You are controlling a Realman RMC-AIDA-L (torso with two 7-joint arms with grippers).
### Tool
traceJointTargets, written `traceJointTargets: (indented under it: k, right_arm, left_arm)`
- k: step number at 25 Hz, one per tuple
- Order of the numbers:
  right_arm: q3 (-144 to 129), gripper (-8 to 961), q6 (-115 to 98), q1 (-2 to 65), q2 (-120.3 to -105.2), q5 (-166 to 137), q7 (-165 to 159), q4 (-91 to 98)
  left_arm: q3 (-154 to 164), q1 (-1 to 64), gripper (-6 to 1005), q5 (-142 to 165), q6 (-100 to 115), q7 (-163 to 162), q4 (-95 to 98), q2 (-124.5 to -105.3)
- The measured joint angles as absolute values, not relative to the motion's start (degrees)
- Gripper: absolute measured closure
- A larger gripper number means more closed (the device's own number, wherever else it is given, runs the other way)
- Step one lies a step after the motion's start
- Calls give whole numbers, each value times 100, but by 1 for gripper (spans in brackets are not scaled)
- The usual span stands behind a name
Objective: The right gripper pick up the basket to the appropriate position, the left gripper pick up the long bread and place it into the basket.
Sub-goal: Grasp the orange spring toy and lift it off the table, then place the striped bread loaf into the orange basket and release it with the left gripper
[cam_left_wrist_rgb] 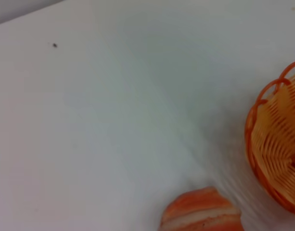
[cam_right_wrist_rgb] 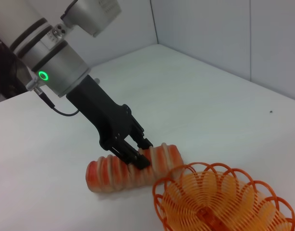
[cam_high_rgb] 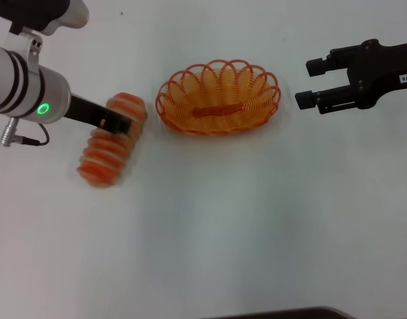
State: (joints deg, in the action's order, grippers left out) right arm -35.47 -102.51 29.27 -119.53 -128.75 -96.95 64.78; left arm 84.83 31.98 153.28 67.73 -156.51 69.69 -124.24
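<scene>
Nearest of all, the white table (cam_high_rgb: pixel 210 232) spread bare across the foreground, and everything that mattered sat on its far half. The silver arm (cam_high_rgb: pixel 24 83) with its green light (cam_high_rgb: pixel 43 109) reached in from the robot's left, the bulkiest thing in sight. Next in size came the basket (cam_high_rgb: pixel 218 97), standing upright on the table near the middle, with nothing in it. It looked to me as if the first half of the job was settled, since the basket rested in a sensible spot and nothing gripped it.

The right gripper (cam_high_rgb: pixel 308 83) hung off to the basket's right, clear of the rim, its fingers spread apart and holding nothing. It seemed idle.

The long bread (cam_high_rgb: pixel 111 143) lay on the table just beside the basket's left end, not touching it, angled so that one end pointed toward the robot. The left gripper (cam_high_rgb: pixel 121 125) was down on its upper half, and from the other arm's camera its fingers (cam_right_wrist_rgb: pixel 138 161) straddled the loaf across its width. I could not tell whether they had pinched it or only bracketed it. The bread appeared to rest on the surface, not lifted.

So I judged the work roughly halfway: the grasp, the lift, the short carry sideways and the drop into the basket all remained.
</scene>
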Motion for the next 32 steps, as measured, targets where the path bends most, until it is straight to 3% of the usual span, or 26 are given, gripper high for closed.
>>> traceJointTargets:
  k: [11, 20, 32]
  right_arm:
    - [-3505, 192, -10276, 2858, -11937, -12895, -9695, 6478]
    - [-3497, 192, -10332, 2798, -11927, -12915, -9694, 6477]
    - [-3539, 192, -10388, 2795, -11950, -12890, -9694, 6351]
  left_arm:
    - [7680, 3044, 611, 15178, 7419, -15065, 7910, -12396]
    - [6894, 3908, 687, 14173, 8048, -13085, 7843, -12392]
    - [8163, 5545, 747, 13988, 6801, -12253, 5538, -12435]
